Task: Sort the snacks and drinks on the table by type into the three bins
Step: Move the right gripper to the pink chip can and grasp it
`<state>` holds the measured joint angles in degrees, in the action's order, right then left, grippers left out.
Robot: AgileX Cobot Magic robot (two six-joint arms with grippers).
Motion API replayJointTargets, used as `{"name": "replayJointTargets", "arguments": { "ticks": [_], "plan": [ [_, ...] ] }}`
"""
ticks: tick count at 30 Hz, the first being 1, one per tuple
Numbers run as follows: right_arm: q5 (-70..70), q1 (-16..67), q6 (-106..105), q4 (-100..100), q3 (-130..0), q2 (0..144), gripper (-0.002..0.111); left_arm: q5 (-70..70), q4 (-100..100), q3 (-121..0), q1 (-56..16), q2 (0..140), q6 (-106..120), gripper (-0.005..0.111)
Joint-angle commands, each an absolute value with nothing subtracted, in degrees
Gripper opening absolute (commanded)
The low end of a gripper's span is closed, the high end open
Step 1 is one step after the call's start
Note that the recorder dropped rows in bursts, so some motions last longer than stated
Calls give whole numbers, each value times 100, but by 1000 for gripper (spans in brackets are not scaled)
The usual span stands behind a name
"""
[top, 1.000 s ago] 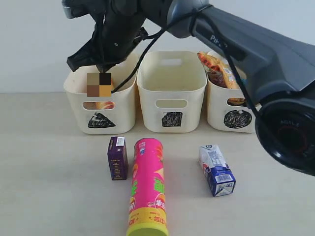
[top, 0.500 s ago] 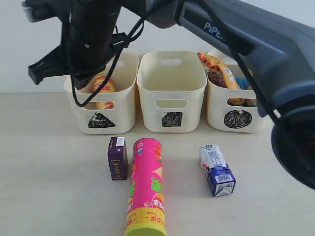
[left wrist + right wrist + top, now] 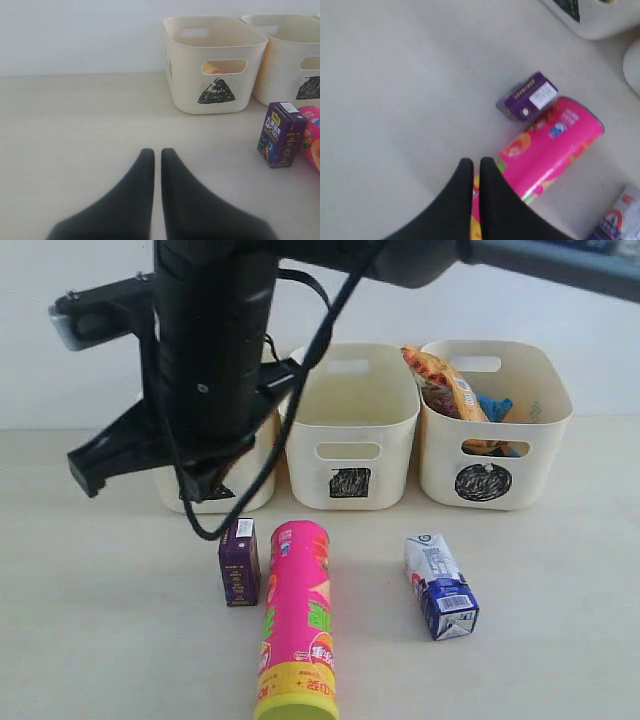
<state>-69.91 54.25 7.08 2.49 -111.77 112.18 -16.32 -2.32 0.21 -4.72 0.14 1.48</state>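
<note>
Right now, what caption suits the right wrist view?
Shut right gripper hovers over the tall pink chip tube lying beside a small dark purple carton on the pale beige table.

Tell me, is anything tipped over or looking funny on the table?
Yes. The pink chip tube lies flat on its side on the table, close beside the upright purple carton. An orange foil bag pokes up past the rim of the circle bin.
</note>
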Motion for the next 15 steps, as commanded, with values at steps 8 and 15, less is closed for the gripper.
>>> {"name": "replayJointTargets", "arguments": {
  "ticks": [8,15],
  "plan": [
    [-6996,5418,1972,583,-9520,10804,41,-1594,-230,0,-461,0,95,4],
    [-6996,5418,2721,1378,-9428,10815,88,-1594,-230,0,-461,0,95,4]
  ]
}}
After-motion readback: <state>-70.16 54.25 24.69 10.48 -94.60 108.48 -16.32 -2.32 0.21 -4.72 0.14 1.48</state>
